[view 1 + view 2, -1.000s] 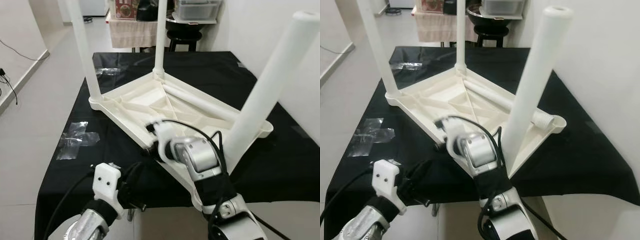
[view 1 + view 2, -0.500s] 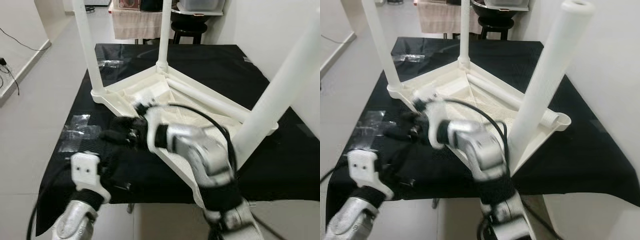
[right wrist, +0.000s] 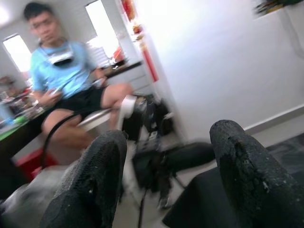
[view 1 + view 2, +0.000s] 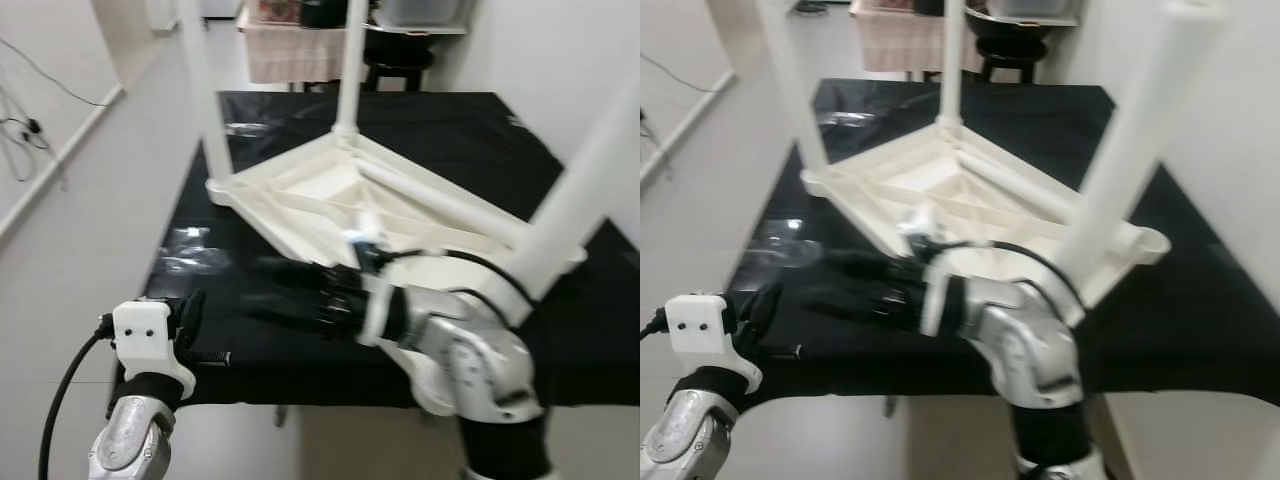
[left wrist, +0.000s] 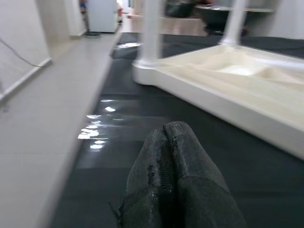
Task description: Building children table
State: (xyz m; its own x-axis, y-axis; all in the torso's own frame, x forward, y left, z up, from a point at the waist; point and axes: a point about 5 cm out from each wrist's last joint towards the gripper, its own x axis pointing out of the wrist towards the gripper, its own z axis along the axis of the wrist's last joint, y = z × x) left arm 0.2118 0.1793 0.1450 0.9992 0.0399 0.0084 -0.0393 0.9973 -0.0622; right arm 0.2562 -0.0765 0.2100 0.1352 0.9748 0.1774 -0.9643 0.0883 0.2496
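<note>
The white children's table [image 4: 310,190] lies upside down on a black-covered table [image 4: 470,130]. Three of its legs stand up: one at the far left [image 4: 205,90], one at the back [image 4: 350,60] and one at the near right [image 4: 585,190]. Another white leg [image 4: 440,203] lies inside the upturned top. My right gripper [image 4: 268,287] reaches across to the left, low over the black cloth in front of the white top's near edge. Its fingers [image 3: 99,171] stand open with nothing between them. My left gripper [image 5: 172,130] is shut and empty at the table's near left corner [image 4: 188,310].
Clear plastic wrapping [image 4: 190,262] lies on the cloth at the left edge. A stool [image 4: 400,65] and a draped stand [image 4: 290,45] are behind the table. Bare floor [image 4: 90,200] runs along the left. A seated person [image 3: 61,71] appears in the right wrist view.
My right arm has swung left from the white top's near edge, its gripper now out over the black cloth. The camera has shifted and the picture is blurred.
</note>
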